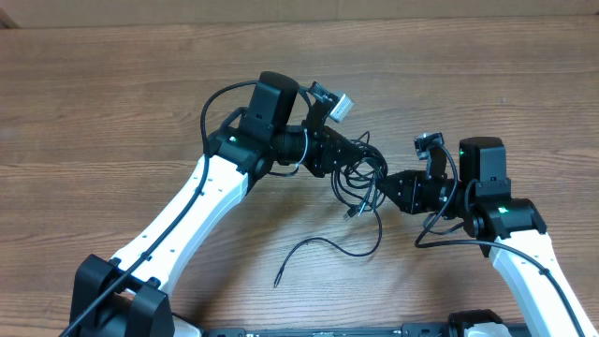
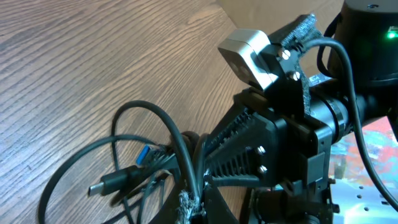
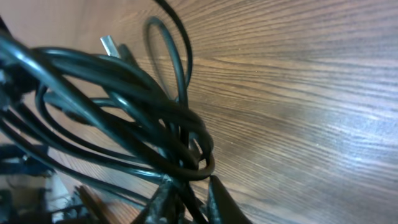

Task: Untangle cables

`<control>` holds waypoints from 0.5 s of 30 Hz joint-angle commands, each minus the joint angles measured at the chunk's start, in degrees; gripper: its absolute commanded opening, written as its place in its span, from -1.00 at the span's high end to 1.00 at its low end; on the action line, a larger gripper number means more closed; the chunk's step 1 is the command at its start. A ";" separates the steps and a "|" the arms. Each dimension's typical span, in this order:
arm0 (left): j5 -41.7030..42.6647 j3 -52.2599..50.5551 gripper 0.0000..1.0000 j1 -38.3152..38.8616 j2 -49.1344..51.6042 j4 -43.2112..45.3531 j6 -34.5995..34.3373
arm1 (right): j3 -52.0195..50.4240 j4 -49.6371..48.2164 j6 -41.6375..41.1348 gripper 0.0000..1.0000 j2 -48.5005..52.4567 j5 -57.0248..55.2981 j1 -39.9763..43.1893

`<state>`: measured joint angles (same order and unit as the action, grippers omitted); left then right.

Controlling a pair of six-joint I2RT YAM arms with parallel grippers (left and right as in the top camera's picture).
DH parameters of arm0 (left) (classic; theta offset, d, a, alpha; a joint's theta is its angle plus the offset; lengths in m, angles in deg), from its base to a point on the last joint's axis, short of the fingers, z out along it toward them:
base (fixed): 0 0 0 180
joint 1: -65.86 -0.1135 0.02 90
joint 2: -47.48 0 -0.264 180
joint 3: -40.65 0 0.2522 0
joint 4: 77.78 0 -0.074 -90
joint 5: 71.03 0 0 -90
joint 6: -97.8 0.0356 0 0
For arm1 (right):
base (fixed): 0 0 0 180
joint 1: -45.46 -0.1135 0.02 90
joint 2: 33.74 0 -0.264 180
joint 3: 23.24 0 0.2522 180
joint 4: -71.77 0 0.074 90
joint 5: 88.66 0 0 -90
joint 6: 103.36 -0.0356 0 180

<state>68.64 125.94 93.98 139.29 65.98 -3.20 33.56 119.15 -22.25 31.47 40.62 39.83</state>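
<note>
Black glossy cables (image 3: 177, 134) loop in a knot above grained wooden table (image 1: 94, 75).

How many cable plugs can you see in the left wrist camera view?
2. A dark plug at lower left; a blue-tipped plug just above and right of it. More may be hidden among the tangled cables.

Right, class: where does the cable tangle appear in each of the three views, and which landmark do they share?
Overhead: cable tangle at the centre of the picture.
Left wrist: lower left, loose loops hanging above the wood.
Right wrist: fills the left half.
Shared landmark: the wood-grain table.
</note>
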 commanded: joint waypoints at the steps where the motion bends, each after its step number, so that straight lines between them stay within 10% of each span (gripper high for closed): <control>1: 2.84 1.09 0.92 0.07 -1.62 0.46 -0.81 | -0.02 -0.17 0.46 0.92 -0.13 0.74 0.11; 15: -2.25 1.07 0.92 -0.46 -1.62 -0.02 -0.83 | -0.04 14.64 -20.09 0.92 2.93 -38.88 0.11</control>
<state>67.52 125.94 94.00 139.29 65.83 -3.36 33.56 133.95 -36.94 33.08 11.73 39.79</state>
